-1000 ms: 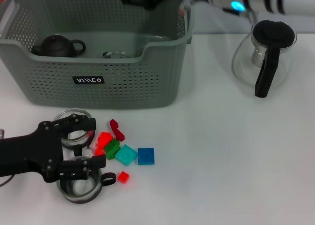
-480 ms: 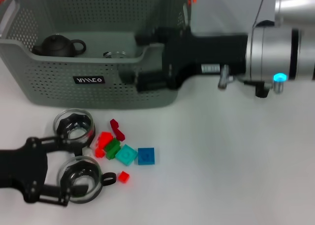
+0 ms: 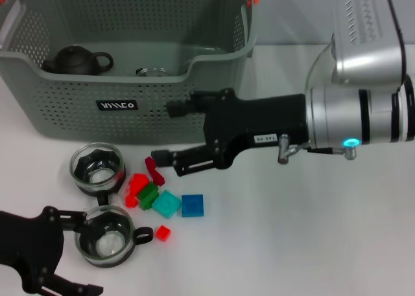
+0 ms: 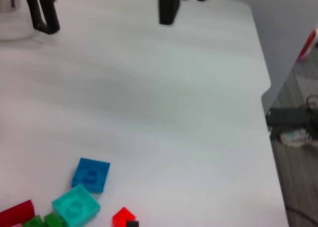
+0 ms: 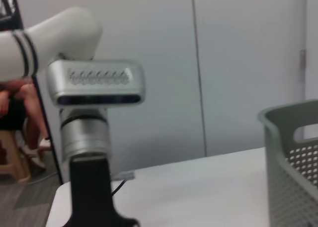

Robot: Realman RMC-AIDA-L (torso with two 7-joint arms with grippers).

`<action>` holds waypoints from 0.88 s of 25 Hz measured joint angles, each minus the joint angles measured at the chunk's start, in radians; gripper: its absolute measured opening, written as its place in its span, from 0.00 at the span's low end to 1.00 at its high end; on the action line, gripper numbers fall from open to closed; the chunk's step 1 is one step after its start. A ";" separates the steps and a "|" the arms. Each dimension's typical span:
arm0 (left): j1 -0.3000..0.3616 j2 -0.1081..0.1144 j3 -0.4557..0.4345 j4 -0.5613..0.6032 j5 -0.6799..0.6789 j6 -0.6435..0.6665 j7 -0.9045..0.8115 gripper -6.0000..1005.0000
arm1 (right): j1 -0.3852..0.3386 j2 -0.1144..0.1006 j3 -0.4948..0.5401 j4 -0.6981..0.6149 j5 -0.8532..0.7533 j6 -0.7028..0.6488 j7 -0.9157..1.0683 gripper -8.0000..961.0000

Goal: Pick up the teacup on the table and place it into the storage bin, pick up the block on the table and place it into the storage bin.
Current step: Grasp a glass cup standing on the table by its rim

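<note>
Two glass teacups sit on the counter in the head view: one at 8 o'clock, the other just below it. The released left pincer hovers at this lower cup's left edge without closing on it. The blocks lie just beside the cups at their 3 o'clock. The storage bin stands at 11 o'clock. The released right pincer hangs above the blocks, before the bin's front wall.
</note>
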 joint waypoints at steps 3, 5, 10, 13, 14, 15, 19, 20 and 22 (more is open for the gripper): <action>-0.010 -0.001 0.020 0.013 0.003 -0.007 0.000 0.93 | 0.001 -0.001 -0.019 0.012 -0.002 0.002 -0.037 0.96; -0.017 -0.001 0.032 0.017 0.011 -0.013 -0.001 0.93 | 0.001 -0.002 -0.022 0.021 -0.002 -0.004 -0.058 0.96; -0.043 -0.020 0.065 0.028 0.076 -0.053 -0.004 0.93 | 0.005 -0.005 -0.023 0.040 -0.021 -0.012 -0.071 0.96; -0.048 -0.039 0.099 0.054 0.118 -0.096 -0.006 0.93 | 0.010 -0.004 -0.016 0.060 -0.026 -0.006 -0.066 0.96; -0.048 -0.041 0.112 0.058 0.123 -0.105 -0.009 0.93 | 0.012 -0.004 -0.014 0.067 -0.026 -0.005 -0.065 0.96; -0.048 -0.041 0.112 0.058 0.123 -0.105 -0.009 0.93 | 0.014 -0.003 -0.013 0.073 -0.026 -0.002 -0.065 0.96; -0.050 -0.040 0.202 0.071 0.137 -0.143 -0.045 0.93 | 0.017 -0.003 -0.013 0.083 -0.022 0.017 -0.060 0.96; -0.050 -0.041 0.214 0.079 0.145 -0.146 -0.050 0.93 | 0.018 -0.003 -0.013 0.086 -0.021 0.019 -0.058 0.96; -0.050 -0.042 0.242 0.093 0.155 -0.149 -0.064 0.93 | 0.021 -0.002 -0.014 0.091 -0.019 0.021 -0.058 0.96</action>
